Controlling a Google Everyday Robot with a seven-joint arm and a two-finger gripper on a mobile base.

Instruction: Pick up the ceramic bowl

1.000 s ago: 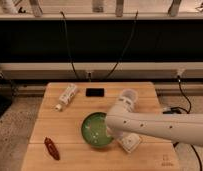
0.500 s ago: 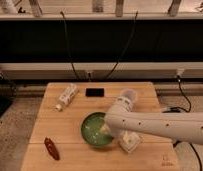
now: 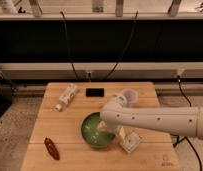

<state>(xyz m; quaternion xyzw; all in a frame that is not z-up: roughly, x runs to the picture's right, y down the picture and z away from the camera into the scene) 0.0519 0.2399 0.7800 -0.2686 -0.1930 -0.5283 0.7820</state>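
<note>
The ceramic bowl (image 3: 95, 131) is round, shallow and glossy green with pale flecks inside. It sits on the wooden table (image 3: 70, 125), front of centre. My white arm reaches in from the right and bends down over the bowl's right side. The gripper (image 3: 111, 133) is at the bowl's right rim, largely hidden under the arm. A pale part of it reaches into the bowl. The bowl's right edge is hidden behind the arm.
A clear plastic cup (image 3: 129, 95) stands behind the arm. A black phone (image 3: 95, 92) lies at the back centre, and a white bottle (image 3: 66, 96) lies on its side at the back left. A reddish-brown object (image 3: 51, 148) lies at the front left. Cables hang behind the table.
The arm has shifted slightly over the bowl's right side. The bowl and the other objects have not moved.
</note>
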